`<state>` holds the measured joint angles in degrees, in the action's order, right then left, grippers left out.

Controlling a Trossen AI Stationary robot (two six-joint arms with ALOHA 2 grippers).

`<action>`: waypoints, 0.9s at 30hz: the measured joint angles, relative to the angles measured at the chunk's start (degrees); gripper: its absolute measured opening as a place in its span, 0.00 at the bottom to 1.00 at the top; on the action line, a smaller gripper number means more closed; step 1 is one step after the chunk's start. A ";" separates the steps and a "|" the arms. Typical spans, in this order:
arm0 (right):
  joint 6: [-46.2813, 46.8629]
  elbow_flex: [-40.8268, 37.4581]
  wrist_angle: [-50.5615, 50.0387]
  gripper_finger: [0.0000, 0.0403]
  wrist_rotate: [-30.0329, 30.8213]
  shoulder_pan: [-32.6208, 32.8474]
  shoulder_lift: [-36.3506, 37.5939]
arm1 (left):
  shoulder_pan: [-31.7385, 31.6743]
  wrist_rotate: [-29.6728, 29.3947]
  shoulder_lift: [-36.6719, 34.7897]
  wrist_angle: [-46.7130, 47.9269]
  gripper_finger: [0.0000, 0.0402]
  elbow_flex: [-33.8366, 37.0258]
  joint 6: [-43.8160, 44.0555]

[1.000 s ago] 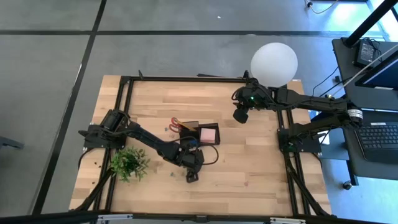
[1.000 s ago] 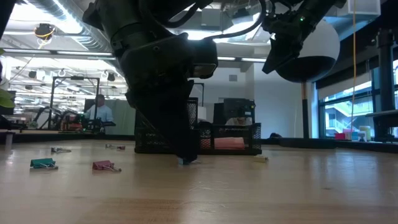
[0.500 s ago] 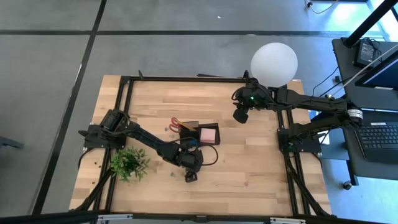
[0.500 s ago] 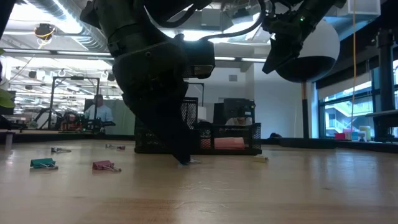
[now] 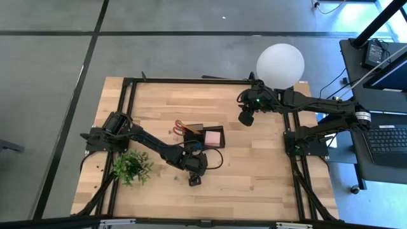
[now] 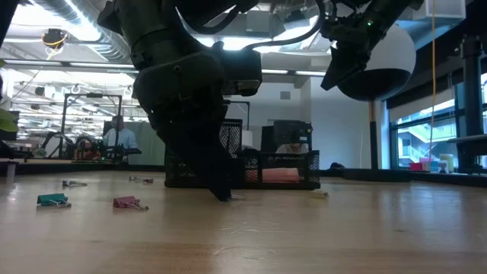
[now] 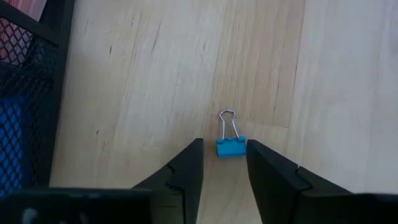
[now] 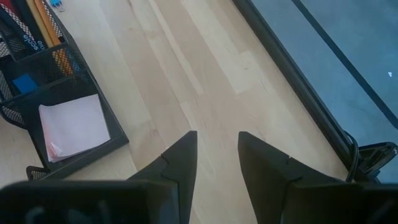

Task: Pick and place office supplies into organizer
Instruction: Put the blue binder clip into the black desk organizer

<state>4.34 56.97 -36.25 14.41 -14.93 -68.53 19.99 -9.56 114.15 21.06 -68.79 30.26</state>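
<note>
blue binder clip [image 7: 231,147] — between left gripper [image 7: 224,155] fingers | on table [image 7: 155,93]

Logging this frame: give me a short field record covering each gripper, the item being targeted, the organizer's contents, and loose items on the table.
left gripper: low at the table in front of the organizer, fingers open on either side of the blue binder clip
target: blue binder clip, lying on the wood, wire handle pointing away from the wrist
right gripper: raised near the white globe lamp, holding nothing, waiting
organizer: holds pink sticky-note pad, pencils
loose items: green clip, pink clip
</note>
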 joint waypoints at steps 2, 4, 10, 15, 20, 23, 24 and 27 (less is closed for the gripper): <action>0.02 0.00 0.00 0.30 0.00 0.02 0.00 | 0.00 0.00 0.00 0.02 0.28 0.00 0.00; 0.04 0.00 0.00 0.30 0.00 0.02 0.00 | 0.01 -0.13 0.00 0.04 0.28 0.01 0.00; 0.04 0.01 0.00 0.30 0.02 0.01 0.00 | 0.11 -0.96 0.00 0.04 0.26 0.02 0.02; 0.07 0.00 0.00 0.30 0.00 0.00 0.00 | 0.09 -1.23 0.00 0.00 0.23 0.07 0.04; 0.07 0.00 0.00 0.30 0.00 0.02 0.00 | 0.07 -1.33 0.00 -0.25 0.20 0.11 0.04; 0.07 0.02 0.00 0.30 0.00 0.00 0.00 | 0.07 -1.33 0.00 -0.33 0.18 0.11 0.07; 0.07 0.01 0.00 0.30 0.00 0.00 0.00 | 0.07 -1.33 0.00 -0.33 0.17 0.11 0.10; 0.07 0.00 0.00 0.30 0.00 0.01 0.00 | 0.07 -1.33 0.00 -0.42 0.17 0.11 0.52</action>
<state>4.40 56.97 -36.25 14.41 -14.93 -68.53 20.05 -10.90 114.15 20.64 -68.69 30.79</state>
